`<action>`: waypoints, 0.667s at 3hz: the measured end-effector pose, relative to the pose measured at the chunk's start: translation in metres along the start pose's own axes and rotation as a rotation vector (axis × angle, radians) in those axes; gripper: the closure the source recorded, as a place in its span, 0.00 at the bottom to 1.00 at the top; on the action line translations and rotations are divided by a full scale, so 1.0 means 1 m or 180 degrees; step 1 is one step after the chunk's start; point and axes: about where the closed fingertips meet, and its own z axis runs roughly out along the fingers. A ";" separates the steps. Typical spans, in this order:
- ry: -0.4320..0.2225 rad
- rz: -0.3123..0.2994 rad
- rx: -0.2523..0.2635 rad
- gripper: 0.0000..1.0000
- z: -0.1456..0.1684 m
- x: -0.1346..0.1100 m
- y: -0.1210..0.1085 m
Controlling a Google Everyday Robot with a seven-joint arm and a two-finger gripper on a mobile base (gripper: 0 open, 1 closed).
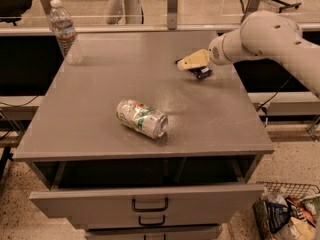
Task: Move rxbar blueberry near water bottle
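Observation:
The rxbar blueberry [203, 73] is a small dark navy bar lying on the grey table [100, 84] at the back right, mostly covered by my gripper. My gripper [193, 62], pale yellow at the end of the white arm [270, 36], sits right over the bar's left part, at or just above it. The water bottle [64, 32] stands upright at the table's back left corner, far from the bar and the gripper.
A dented silver-green drink can [142, 118] lies on its side near the table's middle front. The top drawer [150, 196] below the tabletop is pulled open. A wire basket [287, 211] with packets stands on the floor at the lower right.

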 end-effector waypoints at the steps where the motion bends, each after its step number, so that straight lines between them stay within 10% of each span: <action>1: 0.0046 0.0063 -0.0046 0.00 0.017 0.011 0.002; 2: 0.0012 0.0069 -0.0115 0.15 0.027 0.016 0.006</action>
